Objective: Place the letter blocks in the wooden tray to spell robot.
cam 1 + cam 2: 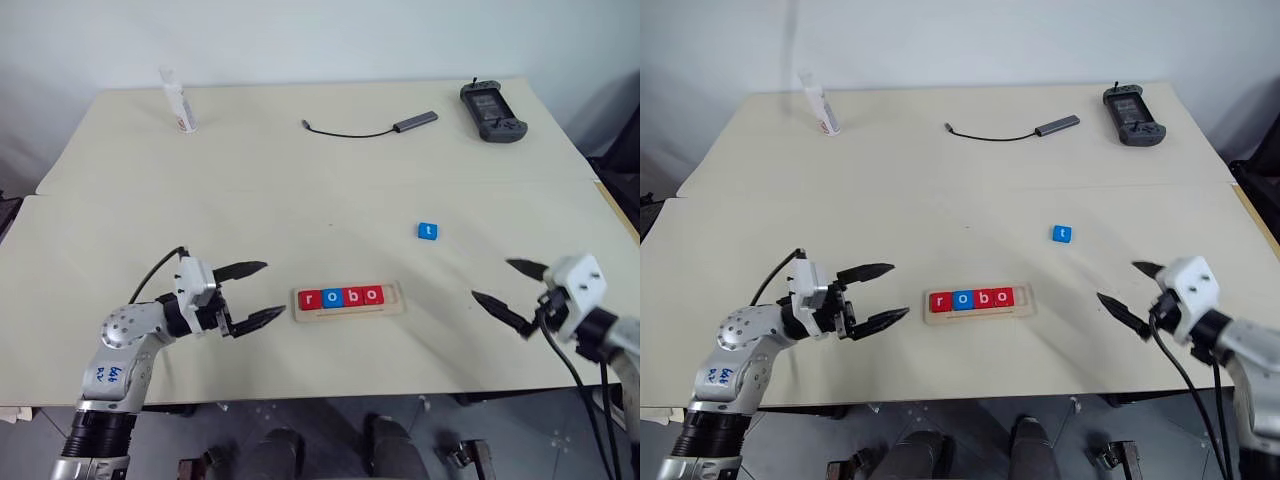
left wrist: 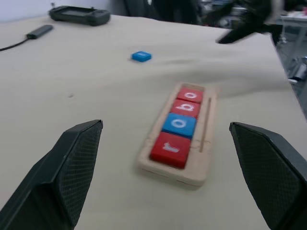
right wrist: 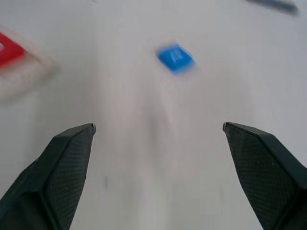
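While four blocks are sitting in the wooden tray [image 1: 397,300] reading r, o, b, o (red r block [image 1: 308,298], blue o block [image 1: 332,297], red b block [image 1: 352,296], red o block [image 1: 372,295]), the slot at the tray's 3 o'clock end is staying bare. The blue t block [image 1: 427,231] is lying loose on the table [image 1: 300,190], at about 1 o'clock from the tray and well apart from it. The left gripper [image 1: 252,293] is hovering just off the tray's 9 o'clock end, jaws spread wide, gripping nothing. The right gripper [image 1: 505,283] is hanging at 3 o'clock from the tray, jaws also wide apart, empty. Far edge of the table: white bottle [image 1: 178,101], cable with adapter [image 1: 372,128], black handheld controller [image 1: 491,110].
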You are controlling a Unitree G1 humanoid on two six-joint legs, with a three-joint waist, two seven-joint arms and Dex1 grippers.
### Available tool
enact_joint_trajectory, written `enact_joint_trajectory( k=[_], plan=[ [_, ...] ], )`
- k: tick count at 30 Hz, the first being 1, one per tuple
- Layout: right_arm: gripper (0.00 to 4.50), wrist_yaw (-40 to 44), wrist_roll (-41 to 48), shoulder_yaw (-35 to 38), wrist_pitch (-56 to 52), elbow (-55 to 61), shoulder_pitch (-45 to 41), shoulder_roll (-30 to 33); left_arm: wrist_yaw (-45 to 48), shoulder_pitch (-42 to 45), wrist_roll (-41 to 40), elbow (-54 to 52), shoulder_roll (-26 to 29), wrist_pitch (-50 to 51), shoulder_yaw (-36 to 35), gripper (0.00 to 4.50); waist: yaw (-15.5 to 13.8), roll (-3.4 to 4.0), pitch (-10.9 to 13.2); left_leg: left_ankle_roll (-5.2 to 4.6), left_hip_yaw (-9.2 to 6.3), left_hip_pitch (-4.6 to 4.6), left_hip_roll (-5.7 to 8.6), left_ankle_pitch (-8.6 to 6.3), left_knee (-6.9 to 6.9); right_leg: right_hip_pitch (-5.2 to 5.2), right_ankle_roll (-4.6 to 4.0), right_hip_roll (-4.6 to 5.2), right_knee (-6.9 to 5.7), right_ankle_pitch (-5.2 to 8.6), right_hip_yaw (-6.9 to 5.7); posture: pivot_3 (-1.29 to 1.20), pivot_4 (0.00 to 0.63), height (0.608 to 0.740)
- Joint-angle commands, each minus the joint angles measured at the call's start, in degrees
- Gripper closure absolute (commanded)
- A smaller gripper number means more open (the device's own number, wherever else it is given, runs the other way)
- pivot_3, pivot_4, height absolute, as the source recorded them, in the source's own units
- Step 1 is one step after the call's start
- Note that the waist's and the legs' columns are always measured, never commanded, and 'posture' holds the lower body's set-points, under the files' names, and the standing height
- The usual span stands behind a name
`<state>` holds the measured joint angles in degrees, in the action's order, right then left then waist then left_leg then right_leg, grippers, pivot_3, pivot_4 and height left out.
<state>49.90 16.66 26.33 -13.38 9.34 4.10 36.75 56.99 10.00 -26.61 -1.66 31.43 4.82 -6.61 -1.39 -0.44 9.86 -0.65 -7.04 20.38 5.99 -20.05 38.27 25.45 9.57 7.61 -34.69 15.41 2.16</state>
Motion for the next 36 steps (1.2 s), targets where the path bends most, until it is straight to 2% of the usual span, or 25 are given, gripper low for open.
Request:
enact_joint_trajectory(
  k=[1, 6, 8, 14, 18, 25, 32, 36],
  plan=[
    [0.04, -4.31, 1.02, 2.63, 2.94, 1.26, 0.49, -1.78, -0.46, 1.10, 0.20, 0.92, 0.06, -1.75, -1.52, 0.00, 0.34, 0.00, 0.00, 0.00, 0.12, -0.04, 0.00, 0.00, 0.02, 0.00, 0.00, 0.01, 0.01, 0.00, 0.05, 0.00, 0.150, 0.740],
    [0.04, -8.79, 4.37, 1.10, -1.70, 1.27, -3.97, -3.68, -0.46, 1.48, 0.60, 1.39, -0.15, -2.72, -1.06, 0.00, 1.17, 0.01, 0.00, 0.04, 0.29, -0.17, -0.15, 0.02, 0.00, -0.01, 0.03, -0.05, -0.06, -0.02, 0.04, 0.00, 0.150, 0.740],
    [0.04, -10.08, 4.20, -1.61, -4.75, 1.46, -7.43, -3.27, -0.73, 1.51, 1.27, 1.42, -0.33, -3.63, -0.78, 0.00, 1.34, 0.01, 0.00, 0.05, 0.28, -0.17, -0.16, 0.02, 0.00, 0.00, 0.03, -0.04, -0.06, -0.02, 0.04, 0.00, 0.150, 0.740],
    [0.04, -16.14, 2.29, -11.44, -21.01, -1.06, -21.25, -2.54, -1.29, 1.30, 1.79, 0.24, -0.73, -4.26, -0.25, 0.00, 1.50, 0.03, -0.01, 0.06, 0.25, -0.15, -0.18, 0.02, 0.00, 0.03, 0.00, -0.05, -0.07, -0.03, 0.01, 0.00, 0.150, 0.740],
    [0.04, -21.50, 1.30, -17.01, -29.50, -6.56, -32.53, -6.60, -1.14, 1.11, 1.29, -1.21, -0.63, -3.38, -0.06, 0.00, 1.51, 0.03, -0.01, 0.05, 0.22, -0.10, -0.15, 0.02, 0.01, 0.04, -0.04, -0.02, -0.07, -0.05, -0.01, 0.00, 0.150, 0.740],
    [0.04, -30.74, -6.19, -23.30, -25.15, -16.84, -38.01, -14.11, -2.43, -0.70, 0.80, -5.00, -0.55, -1.55, -0.36, 0.00, 1.59, 0.03, -0.01, 0.00, 0.05, -0.03, -0.09, -0.01, -0.06, 0.07, -0.08, 0.02, -0.18, -0.05, -0.16, 0.00, 0.150, 0.740],
    [0.04, -39.67, -9.37, -22.93, -22.47, -22.53, -40.71, -21.03, -3.98, -3.99, 0.40, -8.87, -0.15, -0.01, -1.51, 0.00, 2.94, 0.04, -0.04, -0.02, 0.07, -0.05, -0.08, -0.02, -0.02, 0.07, -0.10, 0.03, -0.24, -0.07, -0.20, 0.00, 0.150, 0.740],
    [1.36, -41.51, -8.93, -21.97, -23.66, -22.04, -41.58, -22.20, -4.39, -3.94, 0.44, -9.31, -0.31, 0.21, -1.36, 0.00, 2.95, 0.05, -0.05, 0.02, 0.08, -0.07, -0.08, 0.00, 0.04, 0.07, -0.11, 0.03, -0.34, -0.07, -0.19, 0.00, 0.150, 0.740]
  ],
)
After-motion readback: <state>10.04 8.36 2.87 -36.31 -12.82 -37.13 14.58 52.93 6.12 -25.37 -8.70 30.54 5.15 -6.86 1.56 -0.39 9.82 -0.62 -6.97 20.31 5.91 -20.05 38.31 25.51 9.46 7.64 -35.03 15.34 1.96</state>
